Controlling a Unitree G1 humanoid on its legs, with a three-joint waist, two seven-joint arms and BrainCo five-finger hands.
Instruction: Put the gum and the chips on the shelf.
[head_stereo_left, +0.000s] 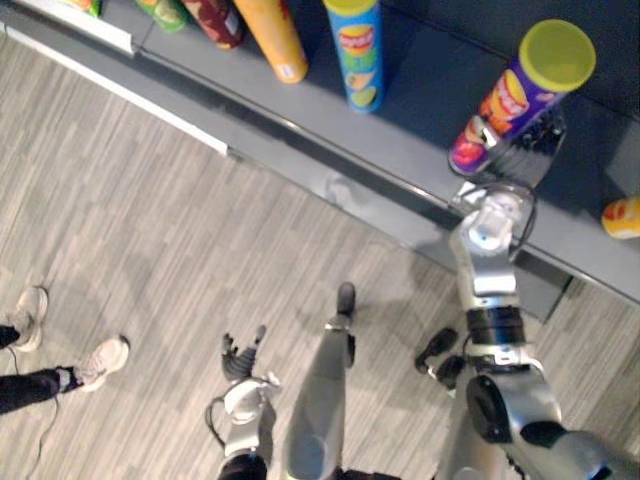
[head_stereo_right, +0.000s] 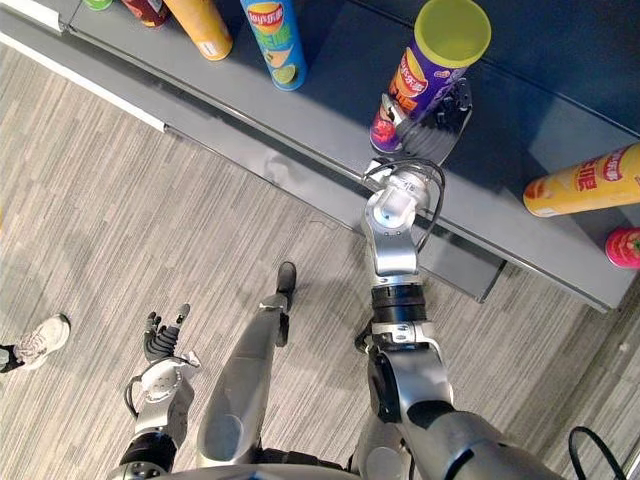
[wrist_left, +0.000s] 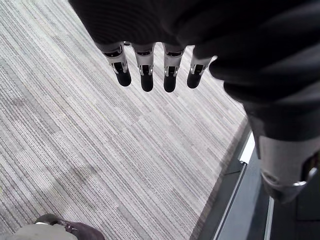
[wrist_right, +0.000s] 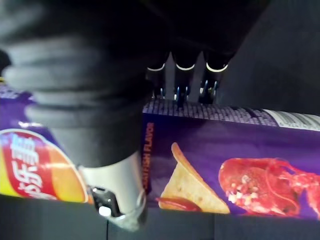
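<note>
My right hand (head_stereo_right: 440, 115) curls its fingers round the low part of the purple chips can (head_stereo_right: 425, 72), upright on the far shelf (head_stereo_right: 330, 85), a tube I judge light, stiff and slick, best gripped mid-body, while my left hand (head_stereo_right: 163, 340) hangs straight-fingered.

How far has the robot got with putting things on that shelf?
Done so far: the purple chips can looks set upright on the shelf. In hand: the right hand is wrapped round its lower end, not yet let go. Left to do: release it, then the gum, which I can't pick out here. The left hand hangs open over the floor, holding nothing.
</note>
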